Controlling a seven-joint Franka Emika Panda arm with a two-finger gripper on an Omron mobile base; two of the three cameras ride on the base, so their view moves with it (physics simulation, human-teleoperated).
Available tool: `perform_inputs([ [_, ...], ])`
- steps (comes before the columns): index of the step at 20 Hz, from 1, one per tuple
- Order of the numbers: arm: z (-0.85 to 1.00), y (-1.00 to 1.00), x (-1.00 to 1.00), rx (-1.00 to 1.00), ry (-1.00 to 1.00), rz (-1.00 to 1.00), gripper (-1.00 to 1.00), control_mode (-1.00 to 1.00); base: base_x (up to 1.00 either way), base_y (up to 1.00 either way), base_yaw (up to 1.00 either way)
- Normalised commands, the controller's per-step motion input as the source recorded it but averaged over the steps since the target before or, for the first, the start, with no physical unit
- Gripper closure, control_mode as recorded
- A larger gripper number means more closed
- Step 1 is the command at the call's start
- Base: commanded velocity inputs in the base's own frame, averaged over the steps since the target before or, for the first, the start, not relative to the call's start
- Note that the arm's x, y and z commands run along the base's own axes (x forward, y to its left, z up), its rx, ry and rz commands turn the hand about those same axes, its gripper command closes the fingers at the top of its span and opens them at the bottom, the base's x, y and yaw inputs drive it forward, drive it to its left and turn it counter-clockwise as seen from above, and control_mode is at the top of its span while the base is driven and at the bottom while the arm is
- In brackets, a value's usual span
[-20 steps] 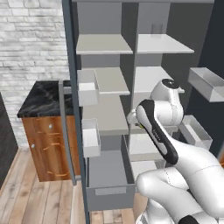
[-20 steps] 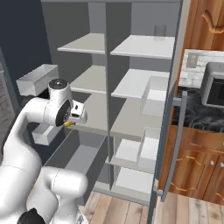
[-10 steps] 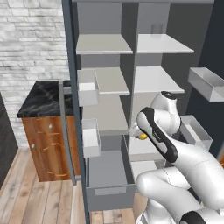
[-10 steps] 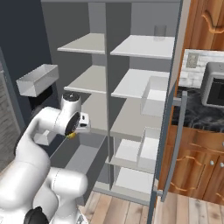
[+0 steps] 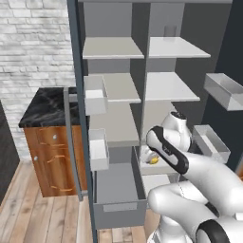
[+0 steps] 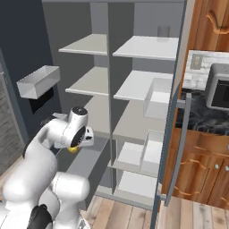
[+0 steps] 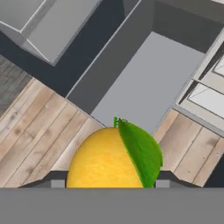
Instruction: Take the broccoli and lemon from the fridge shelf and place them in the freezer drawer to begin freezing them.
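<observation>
My gripper (image 7: pixel 108 183) is shut on the lemon (image 7: pixel 103 158), a round orange-yellow fruit with a green leaf. It fills the bottom of the hand view. Under it lies the freezer drawer (image 7: pixel 146 85), a deep grey box pulled open over the wooden floor. In the left base view the lemon (image 5: pixel 153 160) hangs in the gripper (image 5: pixel 150 157) just right of the drawer (image 5: pixel 119 208), above its rim. The right base view has the lemon (image 6: pixel 73 149) at the gripper (image 6: pixel 77 146), over the drawer's (image 6: pixel 87 162) left side. The broccoli is out of view.
Pale fridge shelves (image 5: pixel 171 86) rise behind the arm. White bins (image 5: pixel 98 150) hang on the left door, and grey bins (image 5: pixel 211 142) on the right door. A wooden cabinet with a black top (image 5: pixel 46 107) stands left of the fridge.
The arm has lowered the lemon from shelf height to just above the open drawer. The jaws stay closed on the fruit.
</observation>
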Motion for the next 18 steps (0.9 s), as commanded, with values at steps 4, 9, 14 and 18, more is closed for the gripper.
perform_inputs([
  [4, -0.41, 0.04, 0.23, 0.00, 0.06, 0.16, 1.00, -1.00, 0.00, 0.00, 0.00],
  [9, -0.45, 0.03, 0.30, 0.00, 0.06, 0.16, 1.00, -1.00, 0.00, 0.00, 0.00],
  [14, -0.47, 0.05, 0.27, 0.00, 0.09, 0.14, 1.00, -1.00, 0.00, 0.00, 0.00],
  [18, -0.43, 0.04, 0.15, 0.00, 0.07, 0.15, 1.00, -1.00, 0.00, 0.00, 0.00],
])
